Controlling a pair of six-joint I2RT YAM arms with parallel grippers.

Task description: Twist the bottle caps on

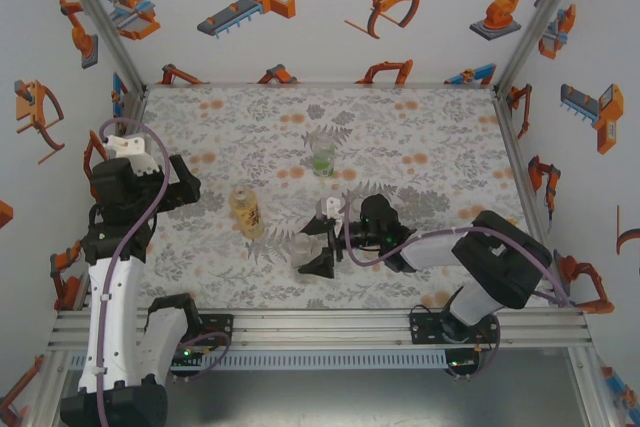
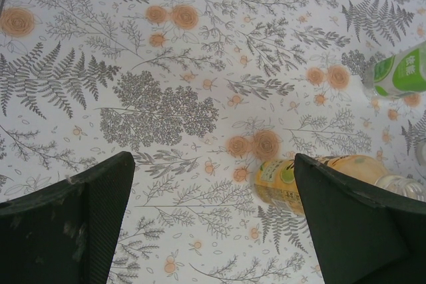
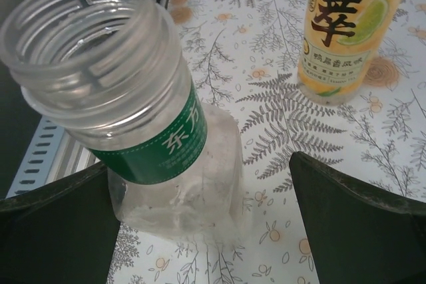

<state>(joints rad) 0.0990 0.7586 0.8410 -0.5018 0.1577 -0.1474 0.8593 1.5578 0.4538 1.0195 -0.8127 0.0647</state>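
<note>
The right end effector (image 1: 318, 244) stands wide, its two dark fingers (image 3: 353, 224) on either side of the colourless bottle (image 3: 153, 131). The finger on the left of the wrist view lies against the bottle's lower body, and the other is clear of it. This bottle has its base on the worktop (image 1: 420, 137) and a green label band, and its threaded mouth is open. It sits just right of the amber bottle (image 1: 246, 209) and a little nearer the arm bases. The left end effector (image 2: 213, 157) is also spread wide and grips nothing. It hangs over the flower-printed worktop to the left of the amber bottle, whose yellow body shows beside one finger. The green bottle (image 1: 323, 159) stands behind and right of the amber bottle, well apart from both arms.
</note>
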